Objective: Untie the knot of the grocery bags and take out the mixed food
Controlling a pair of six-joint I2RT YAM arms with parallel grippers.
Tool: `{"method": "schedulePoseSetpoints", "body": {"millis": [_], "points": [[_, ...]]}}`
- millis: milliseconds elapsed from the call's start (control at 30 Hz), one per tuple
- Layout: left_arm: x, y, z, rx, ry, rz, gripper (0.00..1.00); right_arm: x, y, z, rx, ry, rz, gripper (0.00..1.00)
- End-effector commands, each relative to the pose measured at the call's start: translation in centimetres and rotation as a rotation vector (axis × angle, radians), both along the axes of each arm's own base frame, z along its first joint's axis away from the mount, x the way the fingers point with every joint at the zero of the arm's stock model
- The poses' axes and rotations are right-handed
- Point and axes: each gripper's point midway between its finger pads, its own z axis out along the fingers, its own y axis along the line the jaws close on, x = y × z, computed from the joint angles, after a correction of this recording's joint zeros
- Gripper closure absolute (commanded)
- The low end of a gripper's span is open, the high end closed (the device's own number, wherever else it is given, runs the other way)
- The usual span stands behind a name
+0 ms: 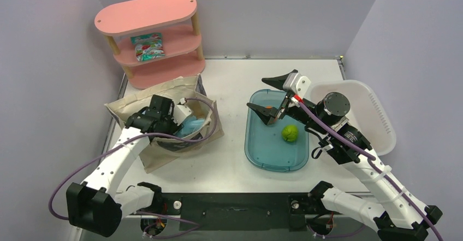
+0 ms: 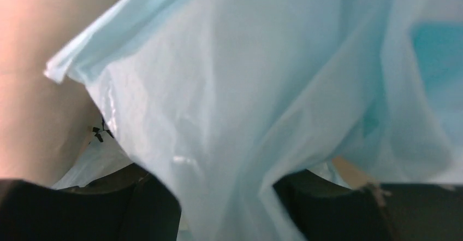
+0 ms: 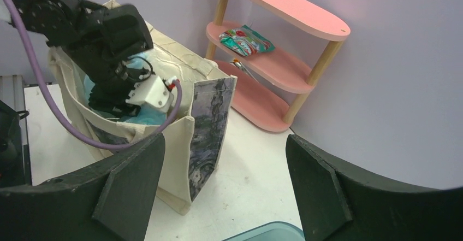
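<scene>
The bag (image 1: 192, 126) is bunched inside the tote (image 1: 159, 158), its folds running down between the parted jaws of the left gripper (image 2: 226, 200). The right gripper (image 1: 270, 96) is held agape over the tub (image 1: 273, 162), where the green fruit (image 1: 290, 133) lies.

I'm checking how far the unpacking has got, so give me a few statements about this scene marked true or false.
1. The round green fruit lies in the teal plastic tub. True.
2. The green-white-red printed snack packet lies in the tub too. False: it sits on the middle tier of the pink shelf unit.
3. The right end effector is shut on the fruit. False: it hangs open above the tub, holding nothing.
4. The left end effector is down inside the beige canvas tote, at the light blue plastic bag. True.
</scene>
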Motion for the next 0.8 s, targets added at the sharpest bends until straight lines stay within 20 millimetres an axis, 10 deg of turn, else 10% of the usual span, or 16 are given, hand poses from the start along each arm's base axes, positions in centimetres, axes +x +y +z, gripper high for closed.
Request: {"method": "schedulePoseSetpoints", "body": {"millis": [0,267,767], "points": [[-0.5,-3.5,5.9,-0.208,-0.052,-0.064,0.54,0.2,-0.1,1.0,0.015,-0.021,-0.003,0.23],[0.0,-7.4,14.2,-0.416,-0.067,-0.114,0.50,0.0,0.2,0.8,0.009,-0.015,0.022,0.23],[0.4,-7.5,20.1,-0.564,-0.116,-0.206,0.47,-0.1,-0.4,0.4,-0.002,-0.017,0.009,0.23]]}}
